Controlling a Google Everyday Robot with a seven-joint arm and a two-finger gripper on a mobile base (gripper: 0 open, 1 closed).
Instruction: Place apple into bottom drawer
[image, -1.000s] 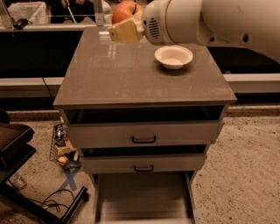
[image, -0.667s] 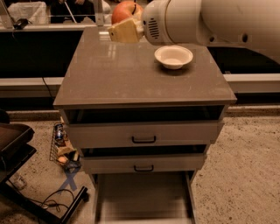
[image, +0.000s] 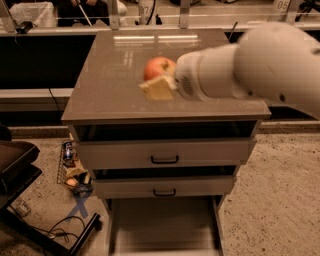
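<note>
Now the apple (image: 159, 67) sits in the upper middle of the frame, over the front half of the cabinet top (image: 107, 95); a second ago it was up at the top edge of the frame, above the far back of that surface. My gripper (image: 158, 84) has come down the frame with it, fingers clamped on the fruit, one beige pad (image: 159, 89) showing just below it. My arm (image: 250, 70) now crosses the right half of the top, lower than before. The apple is short of the cabinet's front edge. Straight below, past the two upper drawers (image: 165, 152) with black handles, the bottom drawer (image: 162, 227) stands pulled out at the bottom centre, thin walls either side. A dark cart (image: 20, 165) and floor clutter (image: 72, 172) crowd the lower left; speckled floor (image: 280, 200) lies lower right
</note>
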